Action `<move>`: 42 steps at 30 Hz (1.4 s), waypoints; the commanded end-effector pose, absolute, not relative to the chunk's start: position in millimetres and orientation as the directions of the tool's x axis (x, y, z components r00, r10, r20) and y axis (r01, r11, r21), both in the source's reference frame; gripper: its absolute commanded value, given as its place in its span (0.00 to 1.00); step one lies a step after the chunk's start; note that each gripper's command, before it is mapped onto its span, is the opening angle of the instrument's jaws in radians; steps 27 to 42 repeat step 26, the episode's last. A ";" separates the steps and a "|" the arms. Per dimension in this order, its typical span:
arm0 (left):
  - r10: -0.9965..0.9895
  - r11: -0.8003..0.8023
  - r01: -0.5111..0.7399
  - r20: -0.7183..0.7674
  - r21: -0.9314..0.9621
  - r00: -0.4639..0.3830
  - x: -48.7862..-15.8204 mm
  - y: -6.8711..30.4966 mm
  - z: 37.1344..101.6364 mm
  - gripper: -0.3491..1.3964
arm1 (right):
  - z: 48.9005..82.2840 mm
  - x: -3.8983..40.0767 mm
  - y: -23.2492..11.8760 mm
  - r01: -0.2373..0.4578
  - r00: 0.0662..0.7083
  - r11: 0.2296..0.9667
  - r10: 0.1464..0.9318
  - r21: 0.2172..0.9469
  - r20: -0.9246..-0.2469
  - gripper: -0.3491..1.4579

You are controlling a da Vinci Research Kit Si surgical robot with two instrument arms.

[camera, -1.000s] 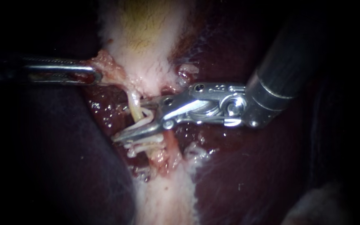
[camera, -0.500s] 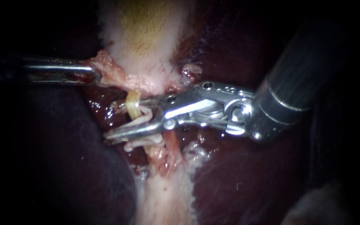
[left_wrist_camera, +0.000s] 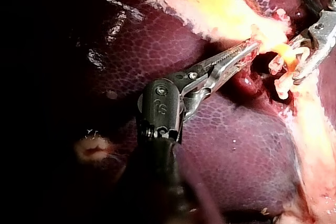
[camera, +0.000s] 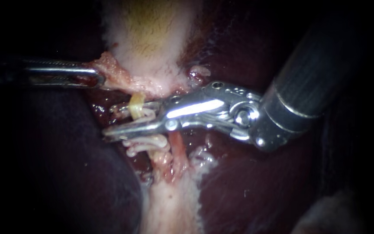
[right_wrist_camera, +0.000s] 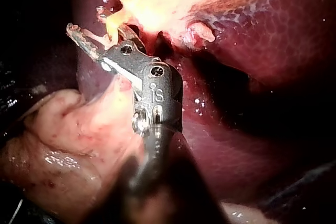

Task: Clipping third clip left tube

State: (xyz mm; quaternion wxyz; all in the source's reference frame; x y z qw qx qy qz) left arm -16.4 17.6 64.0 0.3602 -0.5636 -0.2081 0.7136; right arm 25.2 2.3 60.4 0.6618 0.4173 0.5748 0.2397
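Item: clipping step at the left tube, jaws in place, clip not yet closed.
Right instrument (camera: pixel 111 120): jaws stand apart with a clear gap; the left tube passes between them, around the middle of their length. They are not seen squeezing it.
Left tube (camera: pixel 136 104): thin and yellowish, crossing the right instrument's jaws upright. It runs from the gallbladder (camera: pixel 152 39) past the upper jaw to beyond the lower jaw.
Pale loop between the jaws: shows just beside the tube; whether it is the loaded clip cannot be told.
Set clips (camera: pixel 148 145): pale, lying on the tube just outside the right instrument's lower jaw, touching or nearly touching it. There seem to be two.
Second tube (camera: pixel 177 147): reddish, beneath the right instrument's hinge, outside the jaws.
Left instrument (camera: pixel 99 78): jaws pressed together, pinching a fringe of tissue (camera: pixel 109 67) at the gallbladder's edge. It appears to hold the tissue taut, away from the right instrument.
Liver (camera: pixel 247 182): dark, under both shafts.
Progress, as judged: approach and straddling done. Left to do: close the jaws on the tube, release, and withdraw clear of the set clips.
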 end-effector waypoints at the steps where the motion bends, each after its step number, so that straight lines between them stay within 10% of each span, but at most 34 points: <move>1: 0.749 -0.654 -0.280 -0.654 -0.703 -0.105 -16.4 17.6 64.0 0.00 | 60.4 25.1 2.4 0.158 0.223 0.535 0.799 0.830 -0.558 0.25; 9: 0.749 -0.654 -0.280 -0.654 -0.703 -0.105 -16.4 17.6 64.0 0.00 | 60.7 23.9 3.0 0.136 0.233 0.428 0.863 0.893 -0.449 0.00; 42: 0.749 -0.654 -0.279 -0.655 -0.703 -0.102 -16.4 17.6 64.0 0.00 | 62.1 22.8 3.3 0.111 0.263 0.420 0.862 0.901 -0.434 0.00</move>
